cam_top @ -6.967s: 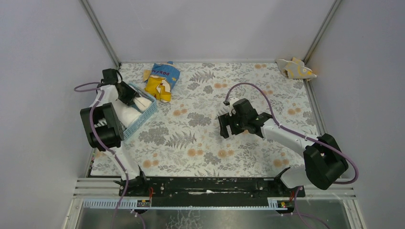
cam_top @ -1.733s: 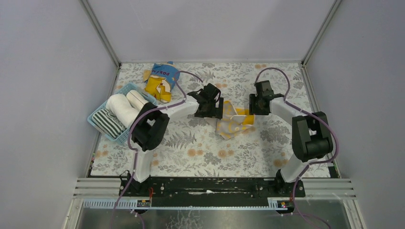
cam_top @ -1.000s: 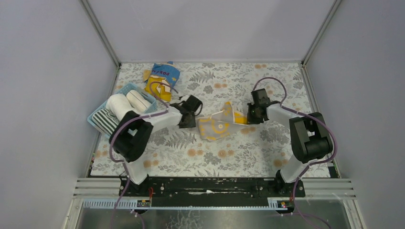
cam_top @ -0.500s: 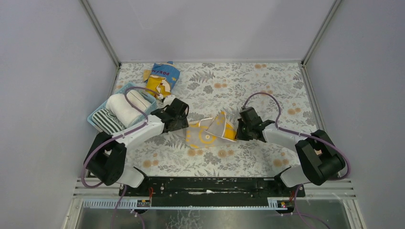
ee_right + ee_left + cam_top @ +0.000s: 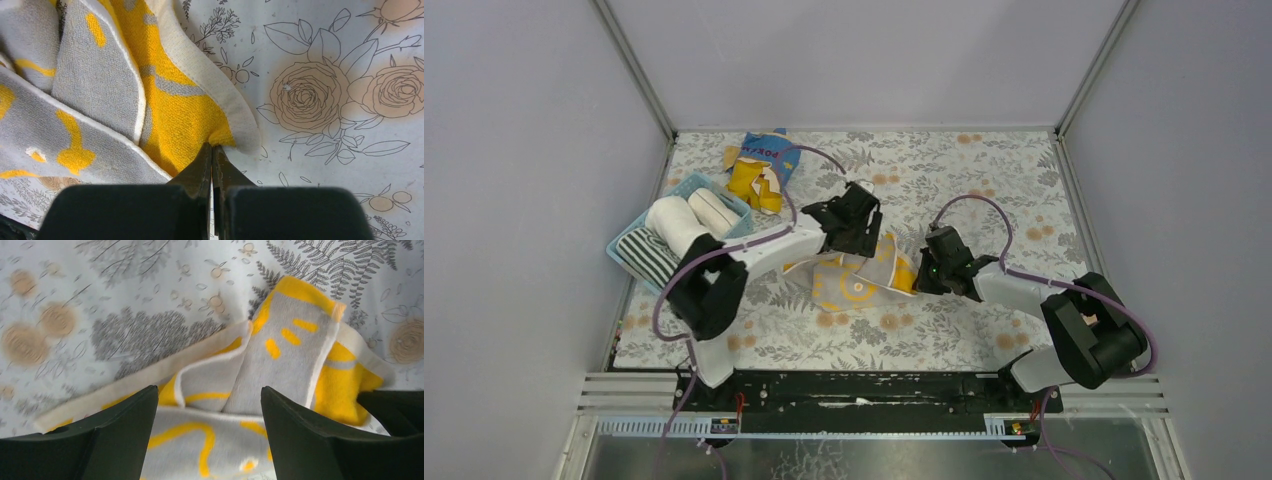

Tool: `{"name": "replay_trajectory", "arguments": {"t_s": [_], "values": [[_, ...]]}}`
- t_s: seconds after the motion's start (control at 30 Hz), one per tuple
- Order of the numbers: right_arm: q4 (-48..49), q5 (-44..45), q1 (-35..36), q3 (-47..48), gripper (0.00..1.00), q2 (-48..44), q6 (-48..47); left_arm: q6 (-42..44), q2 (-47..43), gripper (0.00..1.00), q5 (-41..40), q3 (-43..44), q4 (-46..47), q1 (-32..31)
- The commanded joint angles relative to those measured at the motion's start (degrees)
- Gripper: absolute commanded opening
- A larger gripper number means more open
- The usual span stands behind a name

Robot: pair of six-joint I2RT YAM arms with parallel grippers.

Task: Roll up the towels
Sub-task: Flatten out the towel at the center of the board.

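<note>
A grey towel with yellow marks [image 5: 859, 283] lies crumpled and partly folded on the flowered table, between the two arms. My left gripper [image 5: 856, 240] hovers over its far edge, open, with nothing between the fingers [image 5: 115, 440]; the left wrist view shows the towel [image 5: 295, 355] right below. My right gripper [image 5: 921, 280] is shut on the towel's right yellow corner [image 5: 220, 137], low at the table. Two rolled cream-white towels [image 5: 674, 222] and a rolled black-and-white striped towel [image 5: 649, 255] lie in the basket.
A light blue basket [image 5: 682, 184] stands at the left edge of the table. A blue-and-yellow snack bag [image 5: 759, 165] lies behind it near the back wall. Grey walls close the table on three sides.
My left gripper has let go of the towel's left end, opened, and swung right and back over the towel. The right gripper has kept its grip and hardly moved.
</note>
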Motion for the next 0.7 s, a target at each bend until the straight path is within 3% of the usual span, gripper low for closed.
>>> {"name": "replay_trajectory", "arguments": {"t_s": [0.0, 0.2, 0.37, 0.5, 0.67], "values": [[-0.04, 0.81, 0.6, -1.23, 0.0, -0.16, -0.95, 8.67, 7.67, 0.73, 4.26, 5.88, -0.25, 0.05], [-1.17, 1.92, 0.6, -0.83, 0.0, -0.93, -1.81, 10.58, 14.49, 0.62, 0.71, 11.62, -1.89, 0.39], [-4.77, 6.47, 0.6, 0.34, 0.0, -2.78, -2.24, 9.05, 17.51, 0.24, -1.83, 15.51, -4.06, 3.01], [-10.25, 12.92, 0.58, 0.61, 0.0, -6.8, -2.0, 5.39, 12.25, 0.0, -5.9, 14.64, -4.66, 7.03], [-16.88, 19.46, 0.51, 0.14, 0.0, -12.73, 0.15, -3.45, 3.84, 0.0, -9.84, 12.17, -7.86, 13.49]]}}
